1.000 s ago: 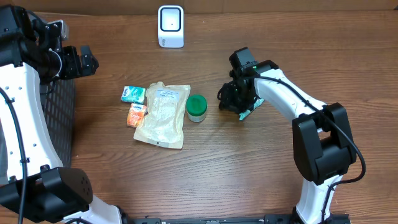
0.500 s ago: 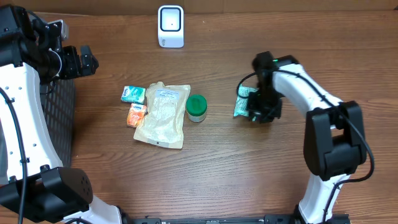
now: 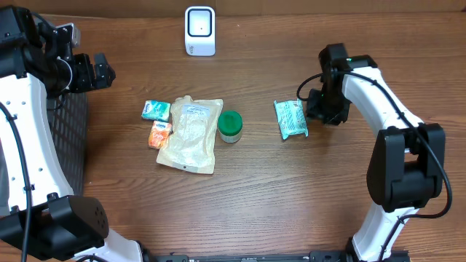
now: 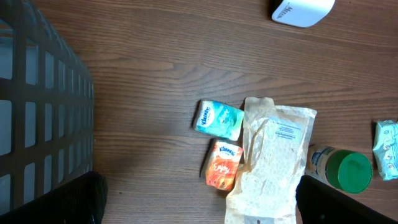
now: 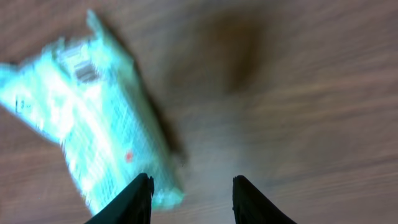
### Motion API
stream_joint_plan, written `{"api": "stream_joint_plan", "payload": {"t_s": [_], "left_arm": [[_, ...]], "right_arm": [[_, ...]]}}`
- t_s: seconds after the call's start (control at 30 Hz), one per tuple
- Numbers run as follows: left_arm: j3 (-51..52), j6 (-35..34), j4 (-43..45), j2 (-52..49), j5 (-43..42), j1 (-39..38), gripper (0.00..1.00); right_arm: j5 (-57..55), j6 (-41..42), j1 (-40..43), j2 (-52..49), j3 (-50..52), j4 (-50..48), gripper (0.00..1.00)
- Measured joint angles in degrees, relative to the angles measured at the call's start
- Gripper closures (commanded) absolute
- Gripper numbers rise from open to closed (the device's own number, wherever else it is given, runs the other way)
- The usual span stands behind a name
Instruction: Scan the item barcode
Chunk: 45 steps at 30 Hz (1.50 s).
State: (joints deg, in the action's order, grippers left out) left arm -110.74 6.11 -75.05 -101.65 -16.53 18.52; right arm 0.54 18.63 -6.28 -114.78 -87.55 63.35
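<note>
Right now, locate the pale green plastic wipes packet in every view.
Overhead: pale green plastic wipes packet, right of centre.
Left wrist: packet cut off at the right edge.
Right wrist: packet blurred, in the left half.
Landmark: round green-lidded jar, just left of it in overhead and left wrist.

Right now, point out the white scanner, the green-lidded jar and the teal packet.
white scanner [image 3: 199,30], overhead view, centre of its front face.
green-lidded jar [image 3: 230,124], overhead view, middle of the lid.
teal packet [image 3: 291,118], overhead view, middle of its upper face.
</note>
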Motion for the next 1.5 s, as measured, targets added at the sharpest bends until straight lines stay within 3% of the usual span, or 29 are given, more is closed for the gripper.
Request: {"api": "stream_joint_plan", "payload": {"t_s": [0.37, 0.93, 1.07, 1.5], "left_arm": [[0.0, 0.0, 0.0, 0.0, 0.0, 0.0, 0.01], [0.0, 0.02, 0.0, 0.0, -0.02, 0.0, 0.01], [0.0, 0.0, 0.0, 0.0, -0.02, 0.0, 0.0], [0.0, 0.0, 0.0, 0.0, 0.0, 0.0, 0.0]], "right_arm": [[-5.42, -3.45, 0.52, -1.33, -0.11, -11.37, 0.61], [3.1, -17.35, -2.03, -4.81, -0.07, -17.35, 0.57], [1.64, -15.8, -2.03, -4.83, -0.07, -17.9, 0.68], [-10.14, -9.73, -1.95, -4.83, 1.49, -20.35, 0.66]]}}
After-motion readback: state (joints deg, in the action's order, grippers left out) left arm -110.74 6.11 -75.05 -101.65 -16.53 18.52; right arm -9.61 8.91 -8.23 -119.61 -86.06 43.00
